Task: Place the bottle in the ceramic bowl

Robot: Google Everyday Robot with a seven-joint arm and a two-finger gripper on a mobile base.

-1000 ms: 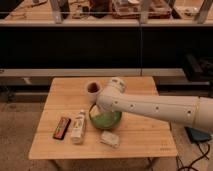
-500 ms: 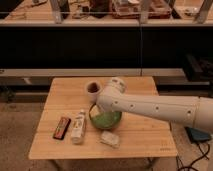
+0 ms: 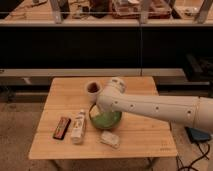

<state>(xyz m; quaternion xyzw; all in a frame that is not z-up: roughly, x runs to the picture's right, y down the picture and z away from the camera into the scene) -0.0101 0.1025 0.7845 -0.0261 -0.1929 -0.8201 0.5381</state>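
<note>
A white bottle [image 3: 78,126] lies on its side on the wooden table [image 3: 145,142], left of centre. The green ceramic bowl [image 3: 107,120] stands just to its right, in the middle of the table. My white arm reaches in from the right and bends down over the bowl. My gripper [image 3: 97,112] is at the bowl's left rim, mostly hidden by the arm's wrist. It is a short way right of the bottle and above it, not touching it.
A white cup [image 3: 93,88] stands behind the bowl. A dark snack bar [image 3: 62,127] lies left of the bottle. A crumpled white packet [image 3: 110,139] lies in front of the bowl. Dark shelving runs behind the table.
</note>
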